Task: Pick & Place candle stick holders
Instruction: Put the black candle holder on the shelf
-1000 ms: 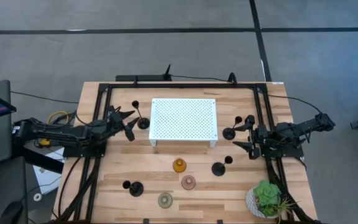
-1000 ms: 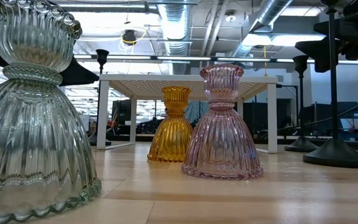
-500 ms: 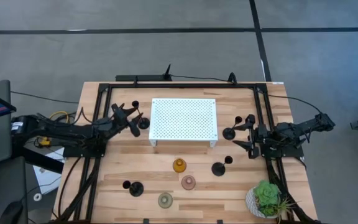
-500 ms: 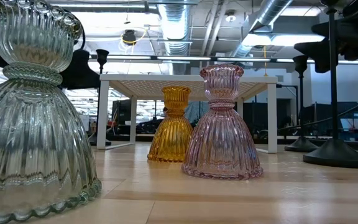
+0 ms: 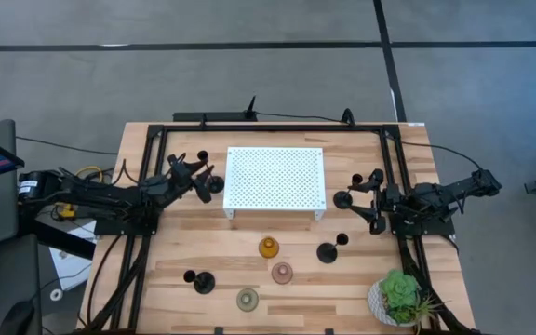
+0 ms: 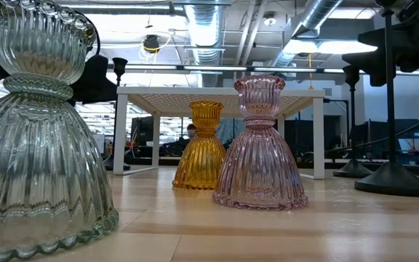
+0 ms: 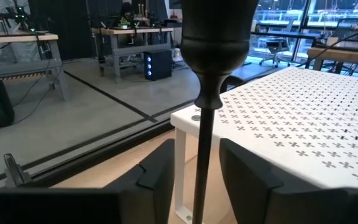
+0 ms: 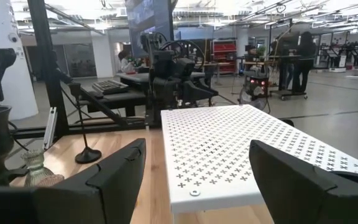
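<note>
A black candle stick holder [image 5: 214, 183] stands on its disc base just left of the white platform [image 5: 275, 179]. My left gripper [image 5: 205, 180] is level with its thin stem [image 7: 202, 155], one finger on each side and a narrow gap showing either way; it is open. Three more black holders [image 5: 342, 198] [image 5: 327, 251] [image 5: 203, 281] stand on the table. The amber [image 5: 268, 247], pink [image 5: 282, 273] and pale green [image 5: 247, 299] glass holders stand near the front. My right gripper [image 5: 372, 200] waits wide open at the right, holding nothing [image 8: 197, 180].
The white perforated platform stands on legs at the table's middle back. A potted green plant [image 5: 400, 296] sits at the front right corner. A black frame [image 5: 268, 127] runs along the table's far edge and sides. Bare wood lies between the platform and the glass holders.
My left gripper has moved toward the white platform, up to the black holder beside it, and its fingers have drawn closer together around the stem. The holder has stayed where it was.
</note>
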Available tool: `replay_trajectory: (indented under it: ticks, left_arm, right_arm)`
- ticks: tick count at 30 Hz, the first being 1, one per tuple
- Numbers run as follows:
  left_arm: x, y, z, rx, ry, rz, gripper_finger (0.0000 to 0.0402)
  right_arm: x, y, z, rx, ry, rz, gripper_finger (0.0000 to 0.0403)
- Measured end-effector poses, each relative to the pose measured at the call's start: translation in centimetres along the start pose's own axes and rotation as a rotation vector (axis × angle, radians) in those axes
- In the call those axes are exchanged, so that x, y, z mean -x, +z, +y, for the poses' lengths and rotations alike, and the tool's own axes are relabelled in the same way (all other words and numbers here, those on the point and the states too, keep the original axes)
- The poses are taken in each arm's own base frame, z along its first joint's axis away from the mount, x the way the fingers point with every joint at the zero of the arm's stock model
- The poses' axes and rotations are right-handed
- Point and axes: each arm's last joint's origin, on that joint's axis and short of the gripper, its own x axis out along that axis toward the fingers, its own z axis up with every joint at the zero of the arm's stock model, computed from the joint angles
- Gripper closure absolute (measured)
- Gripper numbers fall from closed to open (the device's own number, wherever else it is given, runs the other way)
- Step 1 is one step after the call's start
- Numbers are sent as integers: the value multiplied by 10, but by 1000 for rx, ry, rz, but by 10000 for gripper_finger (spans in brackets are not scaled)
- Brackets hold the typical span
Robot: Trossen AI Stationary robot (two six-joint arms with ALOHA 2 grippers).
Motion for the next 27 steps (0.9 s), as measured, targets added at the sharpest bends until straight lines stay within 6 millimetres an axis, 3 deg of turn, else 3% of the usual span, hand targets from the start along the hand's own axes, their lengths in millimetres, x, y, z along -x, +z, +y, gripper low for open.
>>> replay_trajectory:
  ticks: [8,27]
  left_arm:
    - [0,0,0,0,-2,0,328]
    - [1,0,-2,-33,-22,2,385]
  right_arm:
    - [0,0,0,0,0,0,127]
    - [0,0,0,0,1,0,127]
